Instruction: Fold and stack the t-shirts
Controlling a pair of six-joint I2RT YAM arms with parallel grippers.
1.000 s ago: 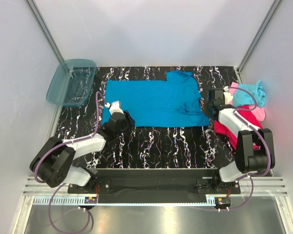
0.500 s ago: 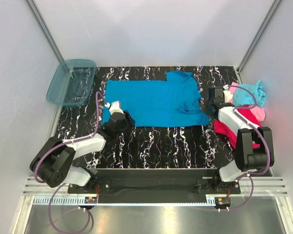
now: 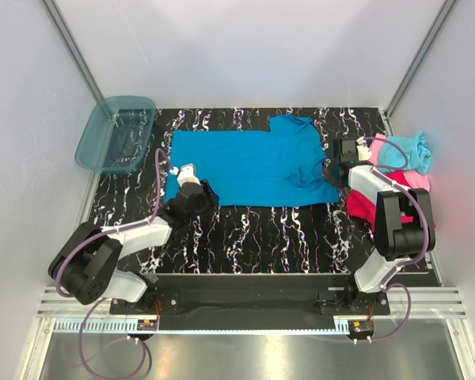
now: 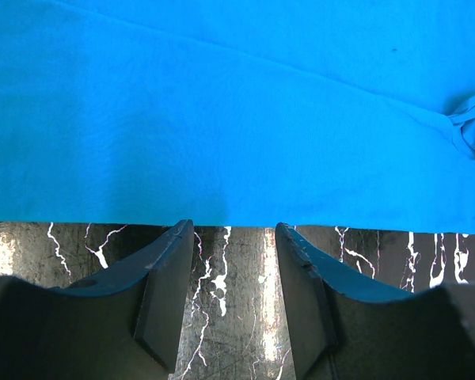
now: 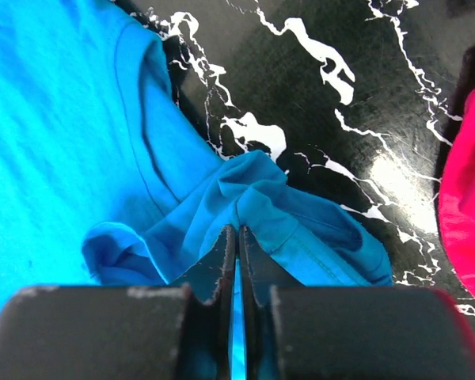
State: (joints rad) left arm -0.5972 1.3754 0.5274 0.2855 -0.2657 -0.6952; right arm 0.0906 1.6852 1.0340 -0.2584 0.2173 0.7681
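Observation:
The blue t-shirt (image 3: 253,166) lies spread flat across the middle of the black marbled table (image 3: 261,229). My left gripper (image 3: 208,193) stands open at the shirt's near left hem, the jaws (image 4: 231,228) over bare table just short of the cloth edge (image 4: 222,119). My right gripper (image 3: 333,172) is at the shirt's right side, shut on a bunched fold of the sleeve (image 5: 257,198), with cloth pinched between its fingertips (image 5: 237,229). The magenta-red t-shirt (image 3: 364,207), light pink t-shirt (image 3: 418,184) and aqua t-shirt (image 3: 404,150) lie heaped at the right edge.
A translucent teal bin (image 3: 115,133) sits off the table's far left corner. The magenta-red cloth (image 5: 471,206) lies close beside my right gripper. Enclosure walls stand at the left, right and back, and bare table runs along the front.
My right gripper has shifted slightly toward the back of the table, still pinching the sleeve. The left arm has not moved.

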